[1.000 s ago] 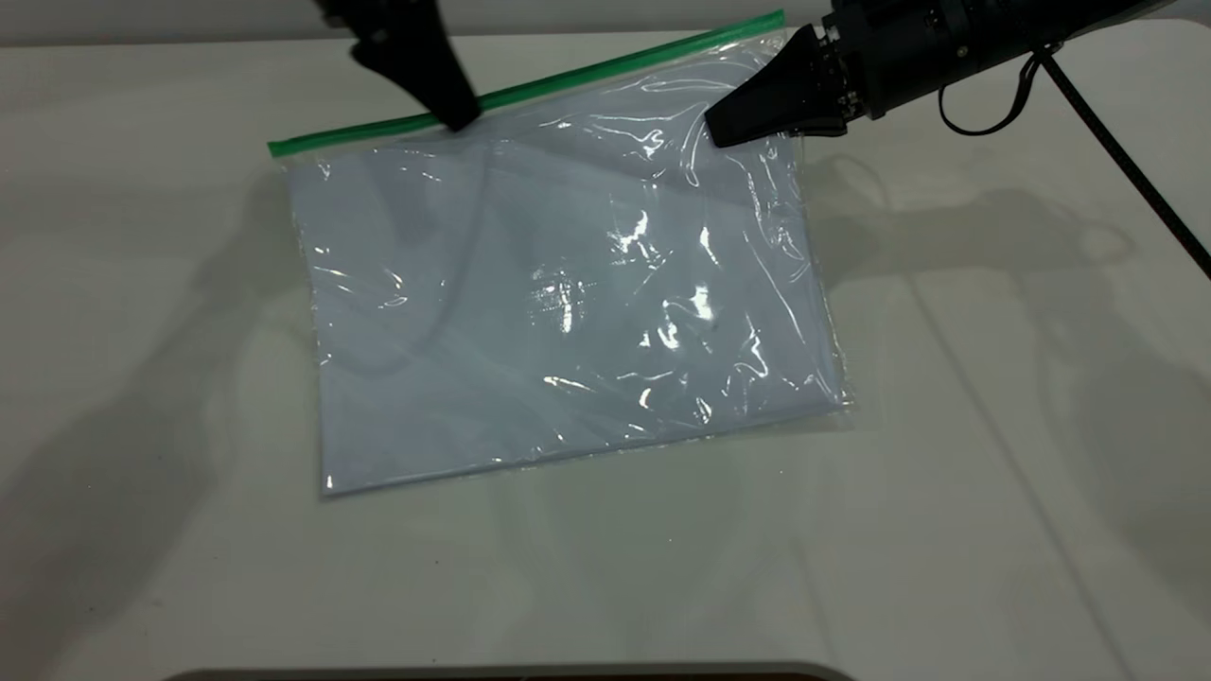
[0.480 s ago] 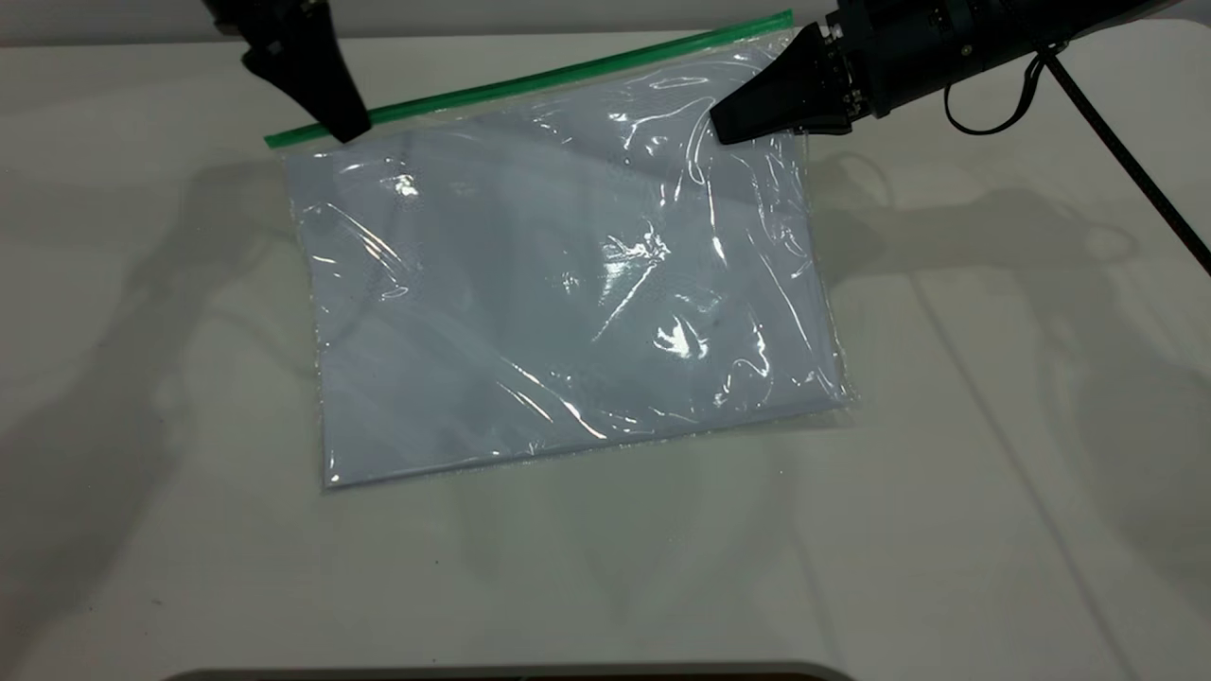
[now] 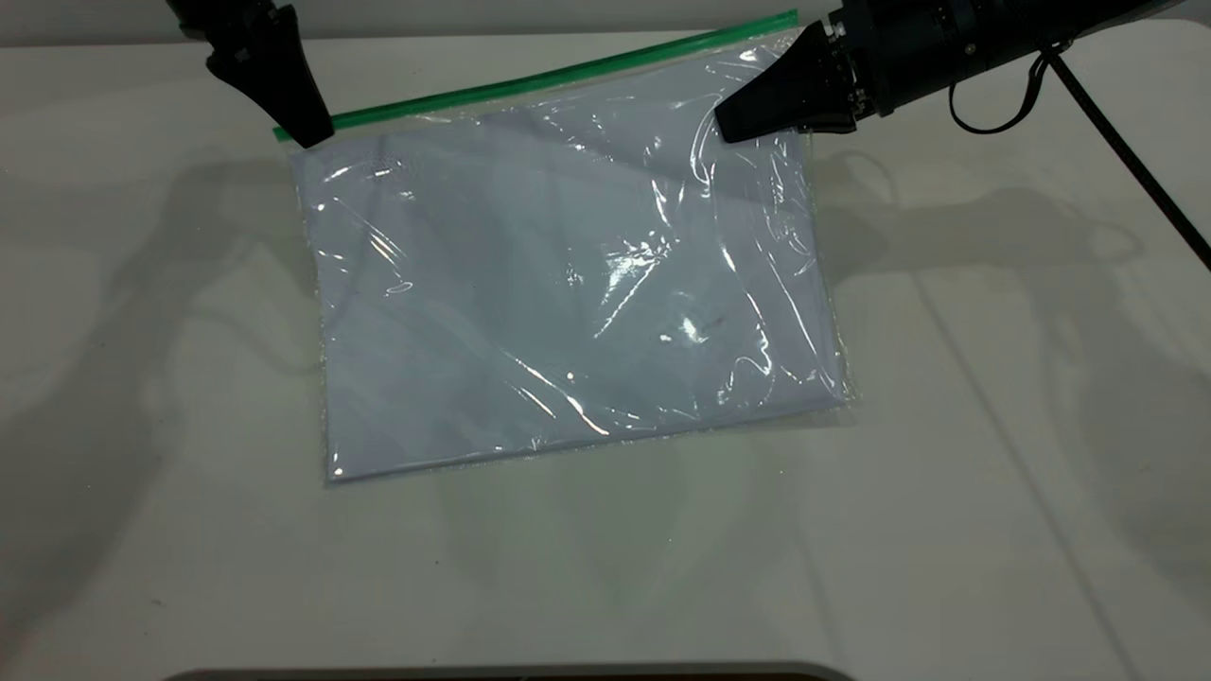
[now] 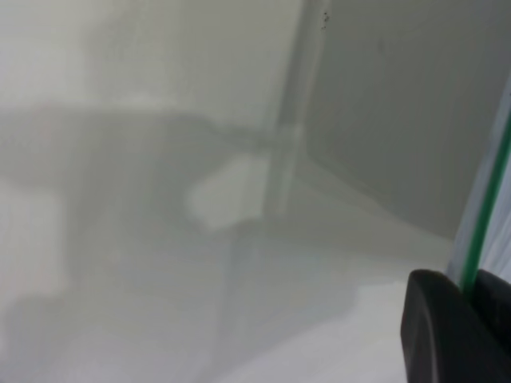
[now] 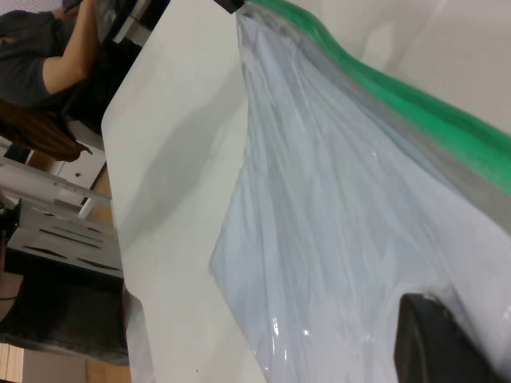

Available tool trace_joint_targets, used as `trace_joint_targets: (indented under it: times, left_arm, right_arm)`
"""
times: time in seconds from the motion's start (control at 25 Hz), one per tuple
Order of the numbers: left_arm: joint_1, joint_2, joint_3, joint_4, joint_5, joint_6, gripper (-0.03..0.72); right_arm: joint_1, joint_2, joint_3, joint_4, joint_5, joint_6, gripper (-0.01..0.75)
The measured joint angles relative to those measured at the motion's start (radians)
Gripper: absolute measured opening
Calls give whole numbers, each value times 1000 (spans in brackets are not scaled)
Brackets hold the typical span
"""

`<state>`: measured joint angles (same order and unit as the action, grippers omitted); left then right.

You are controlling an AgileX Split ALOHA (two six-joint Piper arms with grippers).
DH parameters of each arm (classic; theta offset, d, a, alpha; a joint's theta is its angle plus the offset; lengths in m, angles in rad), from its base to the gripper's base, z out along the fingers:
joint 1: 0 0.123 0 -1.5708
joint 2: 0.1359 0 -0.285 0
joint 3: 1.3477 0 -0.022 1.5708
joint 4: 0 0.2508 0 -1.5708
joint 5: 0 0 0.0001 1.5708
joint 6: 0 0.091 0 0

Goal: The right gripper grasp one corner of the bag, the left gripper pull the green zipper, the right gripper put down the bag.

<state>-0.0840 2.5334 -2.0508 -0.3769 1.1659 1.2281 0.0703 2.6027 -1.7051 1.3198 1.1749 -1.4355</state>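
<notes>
My left gripper [image 3: 307,132], pinching the zipper [image 3: 539,83], has dragged it to the bag's [image 3: 568,293] left end near the table's [image 3: 993,473] far edge; my right gripper [image 3: 728,128] still pinches the far-right corner. Zip looks finished; release comes next.

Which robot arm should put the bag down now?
Probably the right gripper: it pinches the bag near one end of the green zipper; the left gripper sits at the opposite end.
</notes>
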Motion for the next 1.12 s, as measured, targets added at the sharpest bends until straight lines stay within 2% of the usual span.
trace_joint_targets:
  times: [0.08,0.16,0.32,0.48,0.6,0.84,0.96,1.12]
  left_arm:
    - [0,0,0,-7,1,-1,80]
    - [4,0,0,-9,1,-7,126]
    - [8,0,0,-41,1,-38,302]
    - [9,0,-32,-35,1,-152,475]
    - [9,0,-123,-11,1,-302,545]
    - [10,-39,-350,86,1,-587,565]
    - [10,-102,-388,166,1,-727,565]
    - [10,-214,-394,263,1,-918,565]
  right_arm:
    - [0,0,0,-1,-4,2,101]
    - [-1,0,0,-3,-11,3,184]
    - [-3,0,0,-10,-22,36,417]
    - [-12,-6,0,-45,-92,101,582]
    - [-31,-46,-15,-149,-170,163,601]
    - [-81,-218,-127,-443,-199,414,558]
    - [-92,-323,-188,-589,-156,529,552]
    - [-95,-459,-253,-711,-37,653,551]
